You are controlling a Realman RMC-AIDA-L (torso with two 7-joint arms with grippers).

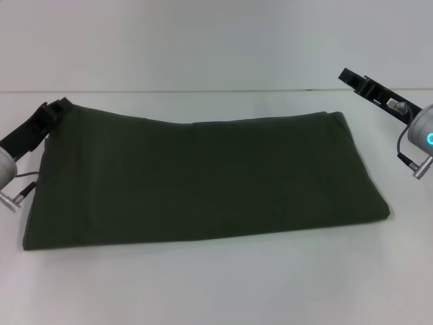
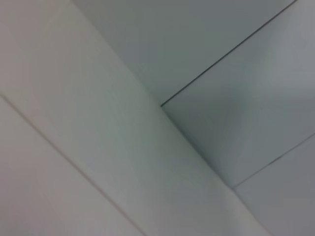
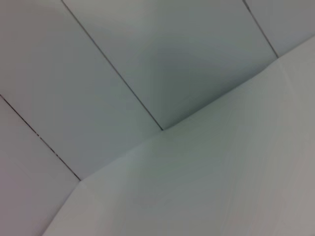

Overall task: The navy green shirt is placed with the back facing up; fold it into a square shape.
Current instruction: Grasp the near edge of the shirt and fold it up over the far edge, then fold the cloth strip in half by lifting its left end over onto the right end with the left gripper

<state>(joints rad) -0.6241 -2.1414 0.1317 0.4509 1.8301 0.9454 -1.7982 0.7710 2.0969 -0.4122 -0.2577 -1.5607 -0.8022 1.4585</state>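
The left claw (image 1: 57, 107) sits at the far left corner of the navy green shirt (image 1: 203, 179); whether it grips cloth cannot be told. The right claw (image 1: 358, 82) hangs clear beyond the far right corner, state likewise indeterminate. The shirt lies as a wide folded band on the white bench (image 1: 216, 291), probably awaiting crosswise folds.

Head view: high, angled forward and down, takes in the whole white tabletop (image 1: 216, 291) and back wall at middling range. Left wrist view: aimed away from the work, close on pale panels and seams. Right wrist view: likewise. No overlap discernible among the three views.
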